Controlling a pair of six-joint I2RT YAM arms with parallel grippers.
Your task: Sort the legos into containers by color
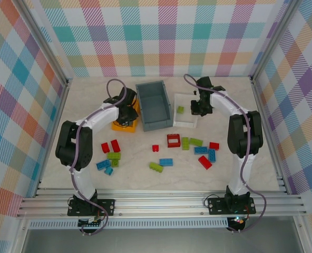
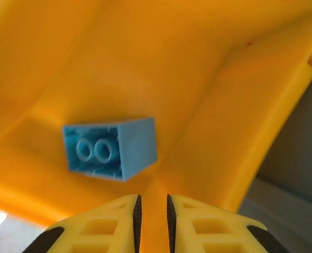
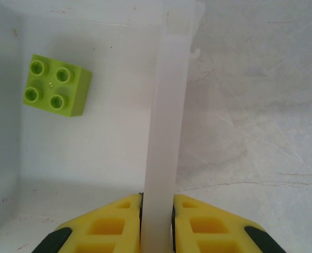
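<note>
My left gripper (image 1: 125, 112) (image 2: 152, 205) reaches into the orange-yellow bin (image 1: 120, 126) (image 2: 208, 79), its jaws nearly shut with nothing between them. A light blue brick (image 2: 111, 150) lies on its side inside, just ahead of the fingers. My right gripper (image 1: 199, 108) (image 3: 156, 211) is shut on the right wall (image 3: 166, 132) of the white bin (image 1: 186, 122). A lime green brick (image 1: 181, 109) (image 3: 56, 85) sits studs-up inside it. The grey-blue bin (image 1: 154, 105) stands between the two.
Loose bricks lie across the near table: red ones (image 1: 115, 145), a green one (image 1: 114, 155) and blue ones (image 1: 103, 164) on the left, a red frame piece (image 1: 173, 140), green (image 1: 196, 142), blue (image 1: 201, 150) and red (image 1: 205, 162) ones on the right. Plaid walls enclose the table.
</note>
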